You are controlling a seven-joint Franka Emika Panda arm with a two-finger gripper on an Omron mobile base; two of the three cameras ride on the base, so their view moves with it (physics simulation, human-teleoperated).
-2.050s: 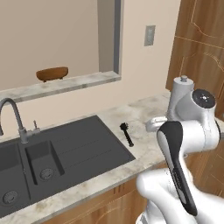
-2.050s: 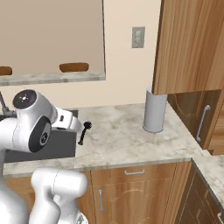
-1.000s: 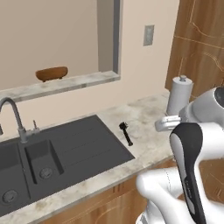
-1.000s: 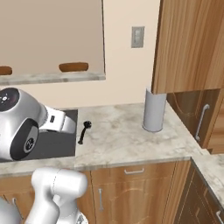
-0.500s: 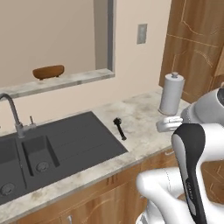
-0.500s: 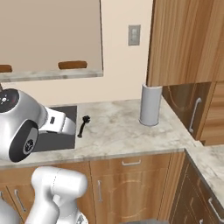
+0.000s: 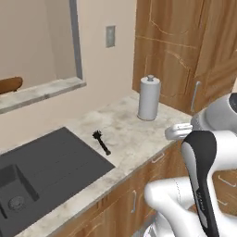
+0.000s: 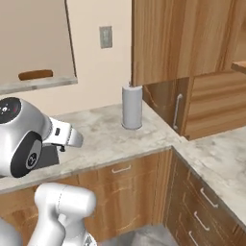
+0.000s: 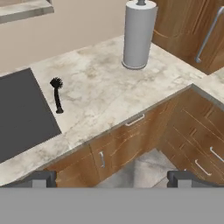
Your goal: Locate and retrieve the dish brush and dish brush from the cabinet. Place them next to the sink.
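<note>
Presently the fingers (image 9: 43,177) stand wide apart with nothing between them, and the gripper (image 9: 112,178) hangs out over the counter's front edge, looking down at the drawer fronts (image 9: 131,144) and floor below. Beyond them, the black dish brush (image 9: 57,93) lies flat on the marble counter (image 9: 109,96), just beside the right edge of the sink (image 9: 19,113), its bristly head pointing toward the back wall and its handle toward the front. From the left base view the same brush (image 7: 101,141) rests on the counter (image 7: 134,134) close to the drainboard corner of the dark sink (image 7: 51,166). A grey paper-towel roll (image 9: 139,34) stands upright further along the counter, well apart from the brush and near the dark cupboard with a steel bar handle (image 9: 209,33). On the back wall a switch plate (image 7: 110,36) is mounted above the counter. The pale second brush cannot be identified in these views.
</note>
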